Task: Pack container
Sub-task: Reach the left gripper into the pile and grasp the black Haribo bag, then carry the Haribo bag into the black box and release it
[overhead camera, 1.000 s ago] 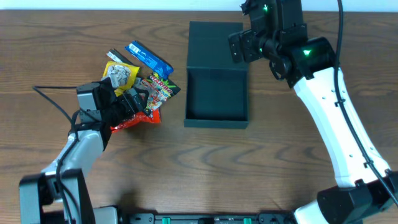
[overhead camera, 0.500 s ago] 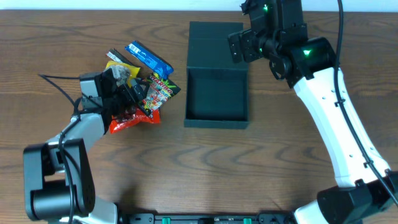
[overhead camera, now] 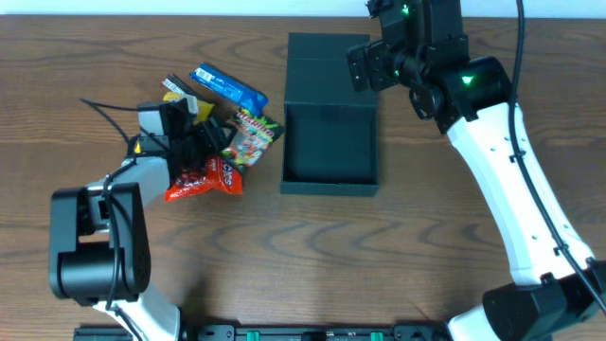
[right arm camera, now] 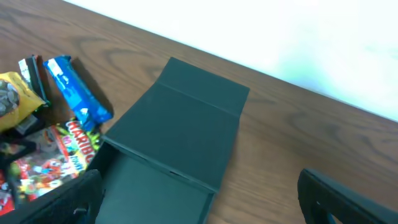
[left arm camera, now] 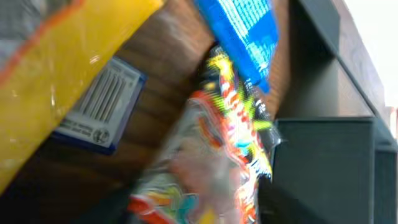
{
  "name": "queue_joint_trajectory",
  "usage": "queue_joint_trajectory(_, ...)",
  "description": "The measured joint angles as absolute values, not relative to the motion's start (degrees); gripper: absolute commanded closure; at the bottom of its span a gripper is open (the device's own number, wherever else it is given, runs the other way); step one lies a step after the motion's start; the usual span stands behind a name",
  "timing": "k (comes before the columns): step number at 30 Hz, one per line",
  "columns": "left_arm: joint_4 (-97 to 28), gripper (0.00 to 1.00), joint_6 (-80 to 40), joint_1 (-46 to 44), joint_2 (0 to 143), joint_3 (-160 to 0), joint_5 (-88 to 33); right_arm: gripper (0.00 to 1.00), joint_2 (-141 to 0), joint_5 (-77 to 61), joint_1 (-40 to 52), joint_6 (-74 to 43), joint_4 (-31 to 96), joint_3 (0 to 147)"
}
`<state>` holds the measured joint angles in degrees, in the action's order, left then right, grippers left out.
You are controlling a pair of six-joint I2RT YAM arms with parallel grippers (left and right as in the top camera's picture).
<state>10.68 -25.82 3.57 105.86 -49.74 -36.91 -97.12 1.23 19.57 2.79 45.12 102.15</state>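
Observation:
The container is a dark teal-black box lying open at mid-table, its flap lid folded back on the far side. Left of it lies a pile of candy packets. My left gripper is closing on the left end of a colourful gummy packet, which fills the left wrist view beside the container's wall. My right gripper hangs open over the lid's right side. Its fingers are high above the table and hold nothing.
A blue packet lies at the back of the pile, and a red packet lies at its front. A yellow packet sits under the left arm. Bare wooden table surrounds the box.
The left gripper moved to the back right over the pile and is closing on the colourful packet, which shifted and turned toward the container. The right arm has not moved.

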Motion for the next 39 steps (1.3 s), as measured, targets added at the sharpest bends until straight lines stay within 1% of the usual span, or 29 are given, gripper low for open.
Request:
queue_joint_trajectory(2, 10.5, 0.94, -26.0, 3.4, 106.3, -49.8, -36.9, 0.01, -97.1, 1.2, 19.6, 2.8, 45.1, 102.1)
queue_joint_trajectory(9, 9.7, 0.94, -27.7, 3.4, 106.3, -54.5, -40.2, 0.01, -97.1, 1.2, 19.6, 2.8, 45.1, 102.1)
queue_joint_trajectory(16, 2.6, 0.94, -29.5, 3.2, 105.3, -63.2, -42.1, 0.01, -97.1, 1.2, 19.6, 2.8, 45.1, 102.1)
queue_joint_trajectory(19, -0.1, 0.94, -29.8, 3.0, 102.3, -64.5, -42.0, 0.01, -97.1, 1.3, 19.6, 2.8, 45.1, 102.1)
queue_joint_trajectory(25, -2.8, 0.94, -32.0, 0.7, 91.0, -66.7, -40.2, 0.01, -97.1, 4.4, 19.5, 1.5, 45.1, 102.1)
queue_joint_trajectory(29, -2.8, 0.94, -36.0, -4.0, 88.0, -67.3, -37.0, 0.01, -97.1, 6.5, 18.4, -1.1, 45.0, 102.1)
queue_joint_trajectory(32, -3.2, 0.94, -41.5, -10.4, 88.7, -67.3, -31.8, 0.01, -97.1, 7.4, 16.1, -4.1, 45.0, 102.1)
queue_joint_trajectory(35, -5.6, 0.94, -47.9, -17.1, 89.8, -67.3, -24.4, 0.01, -97.1, 7.6, 12.4, -7.4, 45.4, 102.1)
queue_joint_trajectory(39, -14.0, 0.94, -59.0, -25.6, 90.6, -67.3, -10.3, 0.01, -97.0, 7.7, 7.6, -10.3, 46.9, 102.1)
